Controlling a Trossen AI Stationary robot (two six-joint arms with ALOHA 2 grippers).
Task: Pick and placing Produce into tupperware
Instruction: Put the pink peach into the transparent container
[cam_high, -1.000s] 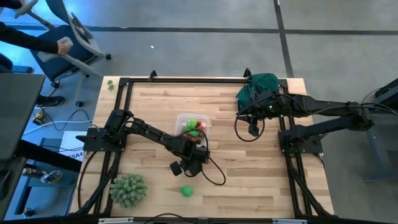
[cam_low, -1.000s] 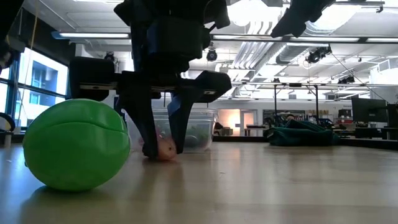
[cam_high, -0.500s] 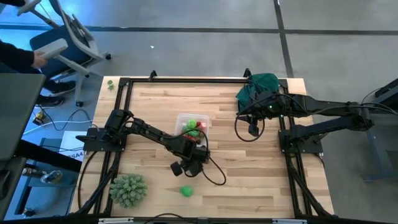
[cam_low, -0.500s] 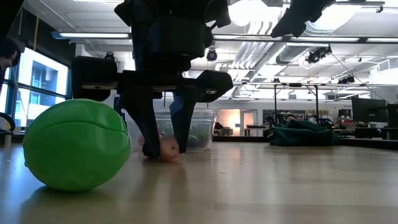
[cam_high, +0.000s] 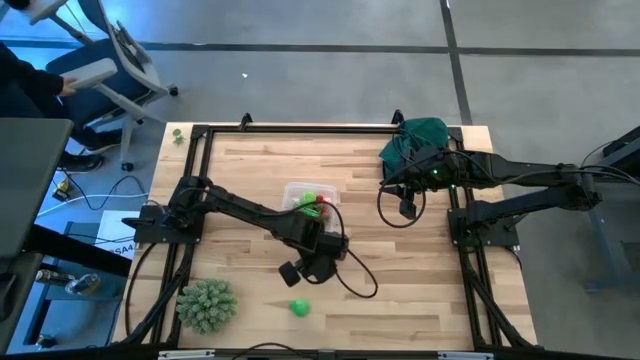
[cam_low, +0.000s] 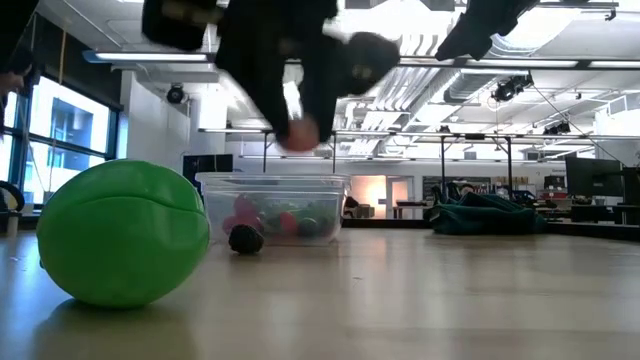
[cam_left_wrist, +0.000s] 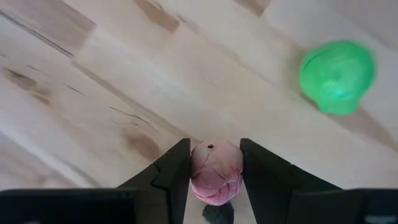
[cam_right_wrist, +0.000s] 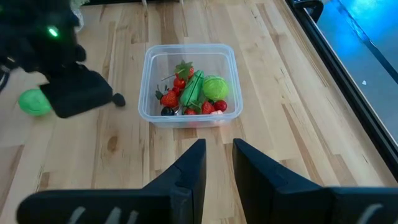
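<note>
A clear tupperware (cam_high: 308, 203) (cam_right_wrist: 188, 84) stands near the table's middle, holding red and green produce. My left gripper (cam_high: 318, 262) (cam_left_wrist: 214, 149) hangs above the table just near of it, shut on a small pink round produce piece (cam_left_wrist: 216, 173) (cam_low: 297, 135). A green round piece (cam_high: 299, 307) (cam_low: 120, 232) (cam_left_wrist: 336, 76) lies on the table nearer the front edge. A small dark piece (cam_low: 244, 238) rests on the table a little way off the tupperware's near side. My right gripper (cam_high: 407, 210) (cam_right_wrist: 217, 152) waits high at the right, its fingers a narrow gap apart with nothing between them. My left gripper pinches the pink piece by its two opposite sides (cam_left_wrist: 194, 169) between its two fingers (cam_left_wrist: 173, 171). The fingers come steeply from above, pointing down. The piece is lifted clear of the table, well above the tupperware's rim in the low view.
A large spiky pale-green ball (cam_high: 207, 305) sits at the front left corner. A dark green cloth (cam_high: 415, 140) (cam_low: 485, 215) lies at the far right corner. A person with an office chair (cam_high: 95, 75) is beyond the table's far left corner.
My left gripper has risen from the table with the pink piece, which was on the wood between its fingers and now hangs clear, high above it. The gripper also went slightly toward the table's right edge. The small dark piece by the tupperware now shows.
</note>
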